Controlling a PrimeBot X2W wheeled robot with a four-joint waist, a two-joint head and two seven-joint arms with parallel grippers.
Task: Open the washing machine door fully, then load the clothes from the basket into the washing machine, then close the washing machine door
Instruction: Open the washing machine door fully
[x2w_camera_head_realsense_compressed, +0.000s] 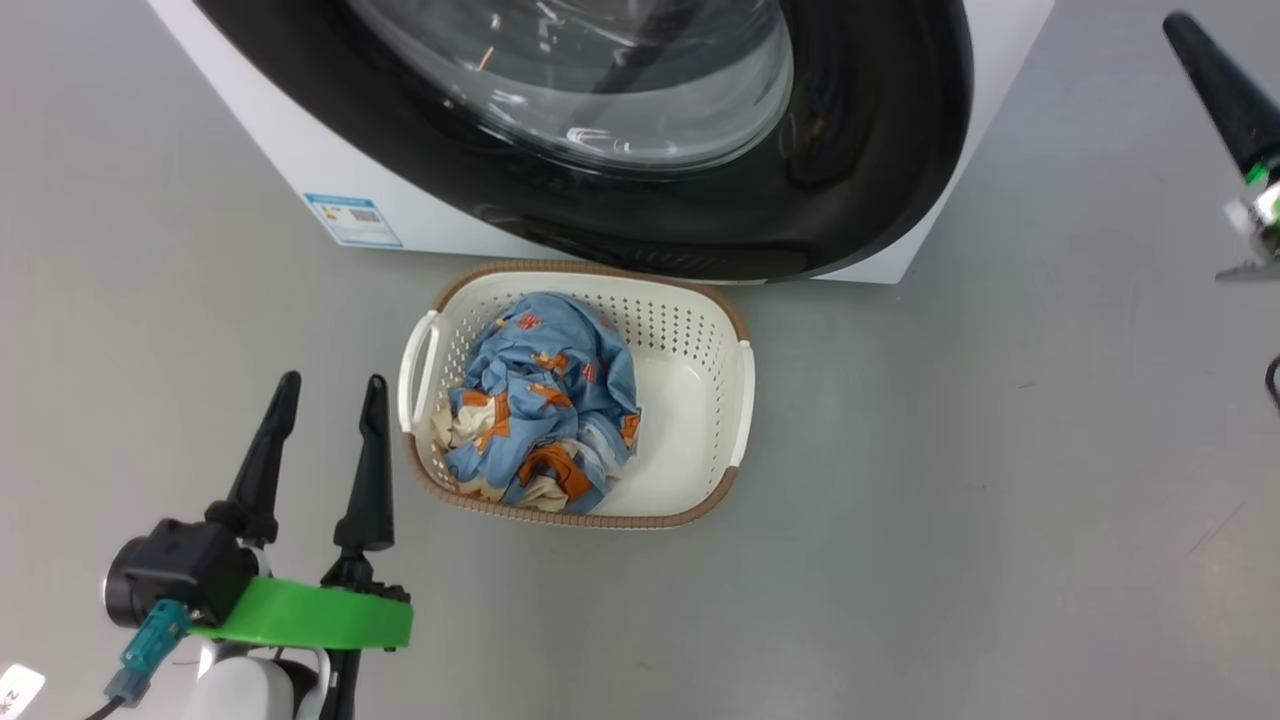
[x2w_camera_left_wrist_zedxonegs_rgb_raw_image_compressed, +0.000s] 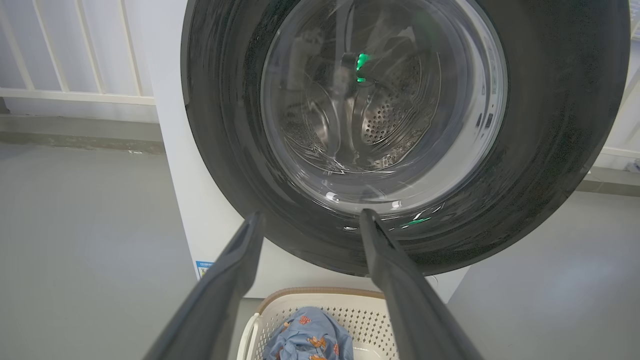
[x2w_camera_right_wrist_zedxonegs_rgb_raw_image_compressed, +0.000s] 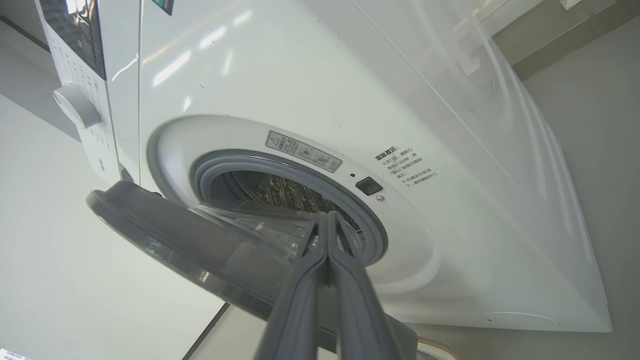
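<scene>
Big white boxy front-loader washing machine (x2w_camera_head_realsense_compressed: 300, 150) at top of head view, on grey floor (x2w_camera_head_realsense_compressed: 1000, 450). Large round door (x2w_camera_head_realsense_compressed: 870, 150) with wide glossy black rim and bulging clear glass centre partly swung out, not fully open. In right wrist view, door's dark grey inner face (x2w_camera_right_wrist_zedxonegs_rgb_raw_image_compressed: 165, 225) angled away from blue-grey rubber gasket (x2w_camera_right_wrist_zedxonegs_rgb_raw_image_compressed: 374, 227), steel perforated drum (x2w_camera_right_wrist_zedxonegs_rgb_raw_image_compressed: 280, 192) showing behind. Small blue energy sticker (x2w_camera_head_realsense_compressed: 352, 220) low on machine front, left side.

Small rounded cream plastic basket (x2w_camera_head_realsense_compressed: 690, 320) with perforated sides and brown woven-look rim on floor just in front of machine, below door's lower edge. Light blue clothes (x2w_camera_head_realsense_compressed: 545, 400) with orange and cream patches bunched in basket's left half, cream basket floor showing at right.

Left tool (x2w_camera_head_realsense_compressed: 333, 380) low at left, beside basket but apart from it, two long dark fingers spread wide, gripping nothing. Same left tool (x2w_camera_left_wrist_zedxonegs_rgb_raw_image_compressed: 312, 214) in its wrist view pointing at door's outer face.

Right tool (x2w_camera_head_realsense_compressed: 1180, 22) at upper right edge, well apart from basket, fingers pressed together, nothing pinched. Right tool (x2w_camera_right_wrist_zedxonegs_rgb_raw_image_compressed: 327, 216) in its wrist view with tips up by glass bowl near door gap. Contact with door: cannot tell.
</scene>
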